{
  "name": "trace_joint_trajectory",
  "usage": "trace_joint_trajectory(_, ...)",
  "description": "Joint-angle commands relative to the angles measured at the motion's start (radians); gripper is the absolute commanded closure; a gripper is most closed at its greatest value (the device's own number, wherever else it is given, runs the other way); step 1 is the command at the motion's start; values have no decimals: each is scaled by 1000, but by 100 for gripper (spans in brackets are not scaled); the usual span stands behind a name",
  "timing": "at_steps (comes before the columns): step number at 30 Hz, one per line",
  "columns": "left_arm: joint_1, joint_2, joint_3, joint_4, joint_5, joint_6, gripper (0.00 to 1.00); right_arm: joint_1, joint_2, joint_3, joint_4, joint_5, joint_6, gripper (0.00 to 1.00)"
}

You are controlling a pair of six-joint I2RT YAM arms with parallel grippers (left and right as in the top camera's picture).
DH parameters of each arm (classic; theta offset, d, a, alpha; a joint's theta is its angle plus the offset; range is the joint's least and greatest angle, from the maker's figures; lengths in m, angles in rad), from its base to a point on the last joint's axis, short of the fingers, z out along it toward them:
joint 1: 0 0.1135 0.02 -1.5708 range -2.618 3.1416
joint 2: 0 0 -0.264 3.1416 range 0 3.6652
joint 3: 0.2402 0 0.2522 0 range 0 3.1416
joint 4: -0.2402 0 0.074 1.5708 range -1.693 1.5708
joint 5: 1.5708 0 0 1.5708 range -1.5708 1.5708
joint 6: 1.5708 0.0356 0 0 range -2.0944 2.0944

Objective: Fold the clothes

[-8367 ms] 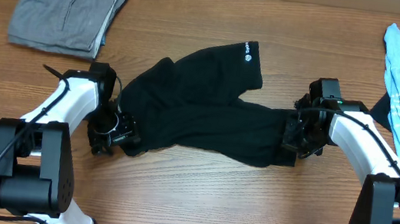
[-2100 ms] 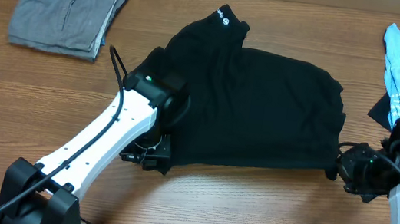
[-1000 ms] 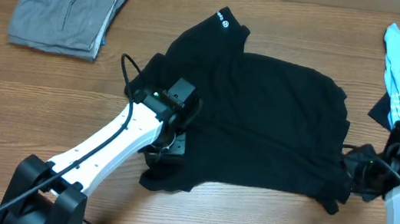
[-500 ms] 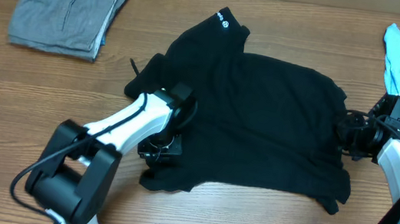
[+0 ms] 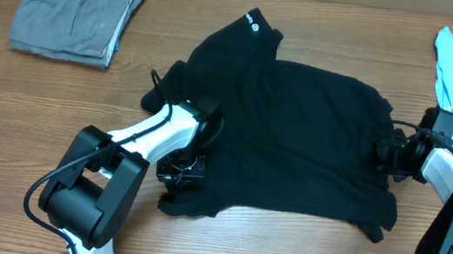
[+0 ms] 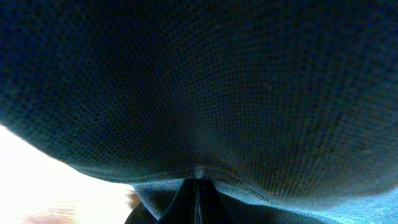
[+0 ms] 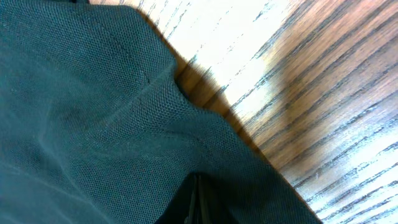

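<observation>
Now the left tool (image 5: 178, 173) and right tool (image 5: 382, 154), wider before, clamp the black T-shirt (image 5: 296, 127).

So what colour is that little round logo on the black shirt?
White. The logo sits at the T-shirt sleeve hem; the overhead view shows it best.

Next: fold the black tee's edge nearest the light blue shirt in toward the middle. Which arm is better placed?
Right. The right gripper is shut on the black T-shirt at that very edge, so it likely only needs to lift across. The left gripper pinches the opposite side.
</observation>
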Motion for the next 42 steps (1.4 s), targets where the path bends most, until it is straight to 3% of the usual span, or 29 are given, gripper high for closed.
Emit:
trace_joint_trajectory(1,5,37,-8,37,12,24,96,-2,33,-2,-17,124,31,96)
trace_joint_trajectory(6,43,70,-8,27,5,24,96,-19,33,15,-65,187,68,96)
trace_joint_trajectory(16,254,72,-8,-43,-9,62,96,-42,32,160,-219,182,68,96)
trace_joint_trajectory(23,273,42,-5,-106,-9,34,96,-42,-10,313,-391,156,77,96)
trace_joint_trajectory(26,273,-63,-5,-128,-34,-22,96,-42,-69,389,-444,125,58,96)
trace_joint_trajectory(31,273,-240,-5,-110,-72,-40,91,-37,-78,402,-319,-31,-28,88)
trace_joint_trajectory(36,272,-248,-6,-100,-64,-8,89,-8,21,402,-156,-131,-153,89)
trace_joint_trajectory(42,272,-247,-6,-98,-64,-9,89,-5,150,402,-77,-113,-152,92)
